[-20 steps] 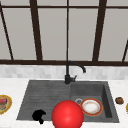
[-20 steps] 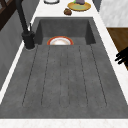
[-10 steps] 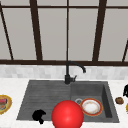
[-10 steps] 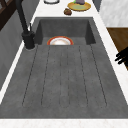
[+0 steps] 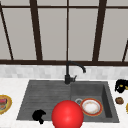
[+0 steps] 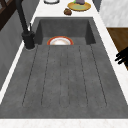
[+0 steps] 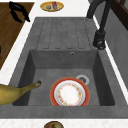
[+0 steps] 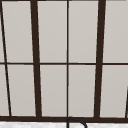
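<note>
White counter (image 5: 15,86), dark grey sink (image 5: 45,96) with a ribbed drainboard, black faucet (image 5: 68,74), and a window (image 5: 52,30) behind. Wood floor beside the counter.

We see the right hand (image 5: 120,85) above the right counter, fingers curled round the banana (image 7: 17,93), with yellow showing between them. In the right side view the banana's long axis lies near level, its stem end pointing toward the faucet side, at the basin's edge.

The left hand (image 5: 38,116) hangs at the drainboard's front edge, fingers loose. A red-rimmed plate (image 5: 91,107) lies in the basin, and a red ball (image 5: 67,115) is in front.
</note>
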You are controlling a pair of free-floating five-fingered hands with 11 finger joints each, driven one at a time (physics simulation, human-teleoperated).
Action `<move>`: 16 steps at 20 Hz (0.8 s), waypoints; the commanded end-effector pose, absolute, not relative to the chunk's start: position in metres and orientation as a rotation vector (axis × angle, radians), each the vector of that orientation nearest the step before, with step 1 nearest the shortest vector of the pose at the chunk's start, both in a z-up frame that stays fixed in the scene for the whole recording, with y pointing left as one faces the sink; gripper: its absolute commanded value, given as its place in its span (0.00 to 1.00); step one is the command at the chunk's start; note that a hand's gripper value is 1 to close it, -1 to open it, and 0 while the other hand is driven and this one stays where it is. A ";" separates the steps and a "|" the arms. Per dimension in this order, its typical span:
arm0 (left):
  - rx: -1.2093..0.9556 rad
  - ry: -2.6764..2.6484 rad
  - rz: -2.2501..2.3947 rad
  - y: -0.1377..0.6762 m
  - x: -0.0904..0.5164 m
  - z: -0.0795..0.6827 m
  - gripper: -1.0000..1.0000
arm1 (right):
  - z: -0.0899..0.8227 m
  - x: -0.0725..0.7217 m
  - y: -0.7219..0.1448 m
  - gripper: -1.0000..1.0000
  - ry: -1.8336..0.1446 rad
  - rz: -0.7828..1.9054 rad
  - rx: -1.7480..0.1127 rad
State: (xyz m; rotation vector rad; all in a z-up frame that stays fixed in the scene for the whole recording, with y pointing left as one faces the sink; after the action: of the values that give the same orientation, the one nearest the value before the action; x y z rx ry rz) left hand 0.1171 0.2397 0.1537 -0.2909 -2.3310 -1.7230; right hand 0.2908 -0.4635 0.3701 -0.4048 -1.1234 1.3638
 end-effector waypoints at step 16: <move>-0.291 -2.331 -1.723 0.240 0.117 0.154 0.50 | 0.358 0.327 -0.312 1.00 -1.121 1.355 -0.395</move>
State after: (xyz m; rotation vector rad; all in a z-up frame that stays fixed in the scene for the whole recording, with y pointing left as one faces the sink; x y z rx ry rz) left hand 0.1171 0.2397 0.1537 -0.2909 -2.3310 -1.7230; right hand 0.3156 -0.3304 0.3799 -0.3877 -1.1356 1.3575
